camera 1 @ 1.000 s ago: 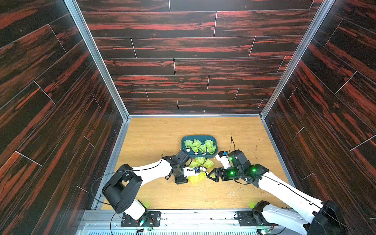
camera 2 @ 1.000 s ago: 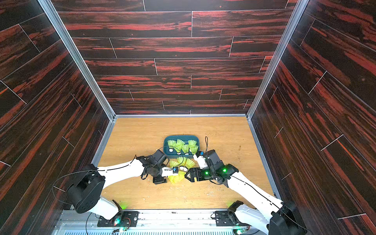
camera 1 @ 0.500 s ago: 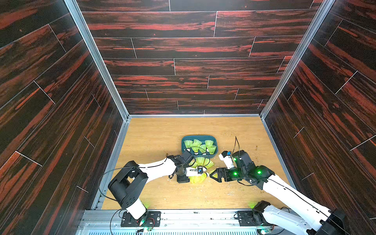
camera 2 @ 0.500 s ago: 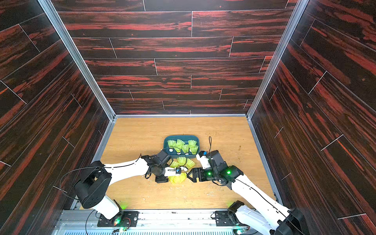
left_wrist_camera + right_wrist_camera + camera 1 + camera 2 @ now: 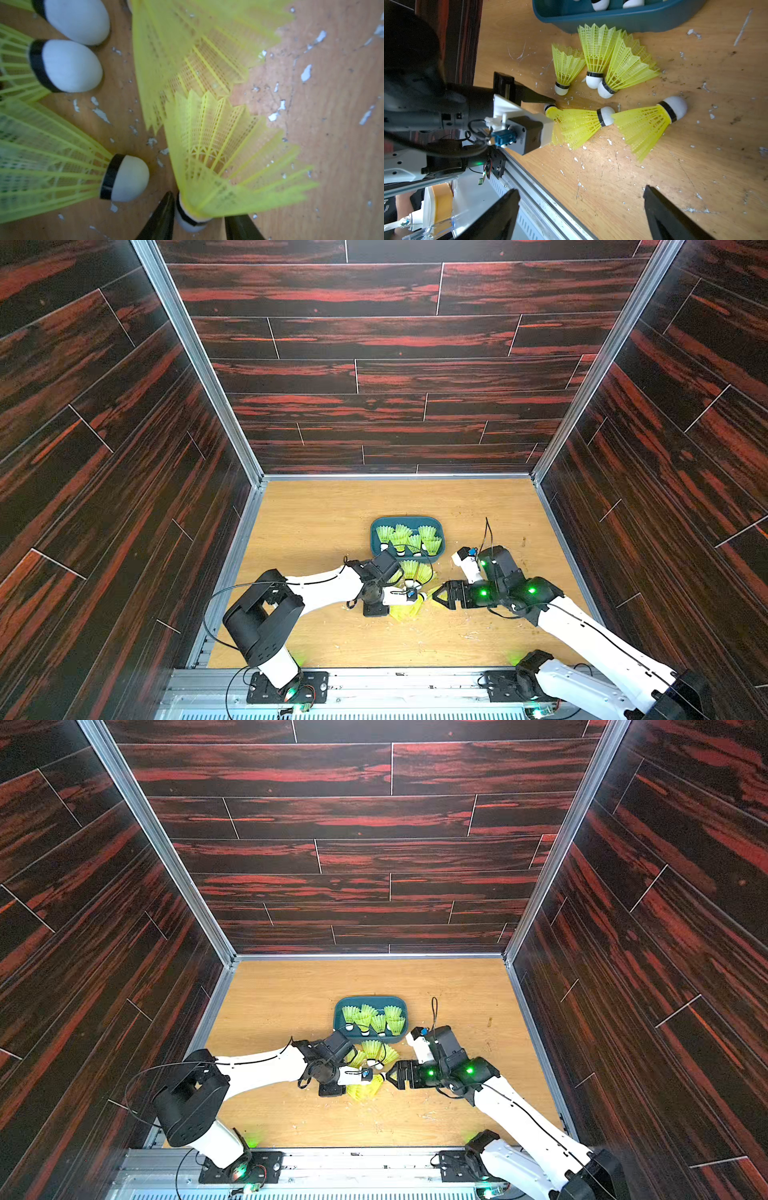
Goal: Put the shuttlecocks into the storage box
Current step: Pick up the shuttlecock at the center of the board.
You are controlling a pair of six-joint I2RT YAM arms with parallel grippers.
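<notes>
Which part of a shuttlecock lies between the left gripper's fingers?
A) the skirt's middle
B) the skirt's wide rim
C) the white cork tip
C: in the left wrist view the dark fingers of the left gripper flank the cork end of the shuttlecock, and its skirt fans away from them.

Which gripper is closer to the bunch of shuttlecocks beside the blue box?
Left. The left gripper is just beside that bunch; the right gripper hovers farther off, beyond another shuttlecock.
</notes>
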